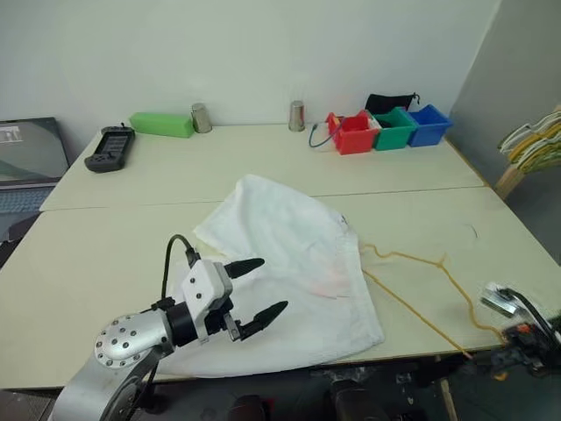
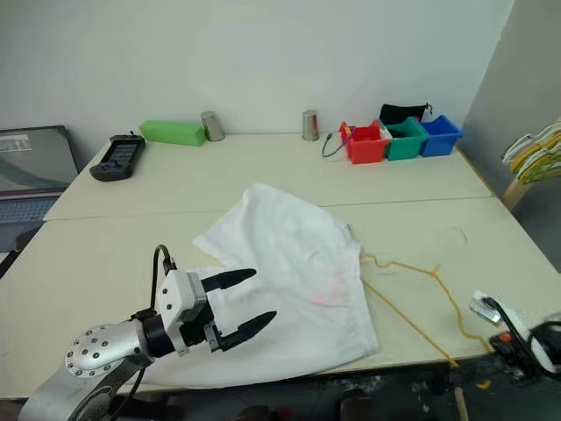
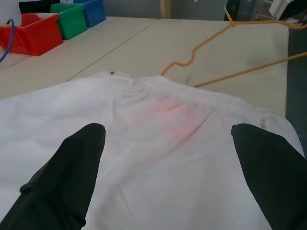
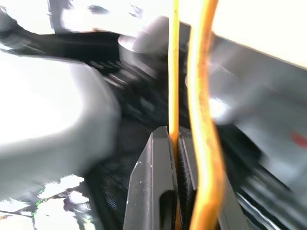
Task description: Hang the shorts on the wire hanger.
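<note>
Left eye view: left gripper (image 1: 255,286), jaws wide and empty, hovers over the near-left part of the shorts (image 1: 289,263), nearest arm to them; wire hanger (image 1: 421,289) lies beyond the shorts' right edge, its long wire running toward the right gripper (image 1: 517,329). Left wrist view: white crumpled fabric, faint pink-red mark, directly ahead between fingertips (image 3: 76,158). Right wrist view: fingers pinched on one yellow hanger wire.

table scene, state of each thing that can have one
shorts: lying crumpled flat on the table, not hung
wire hanger: on the table, one end pinched by the right gripper
left gripper: open, over the shorts
right gripper: shut on the hanger wire
</note>
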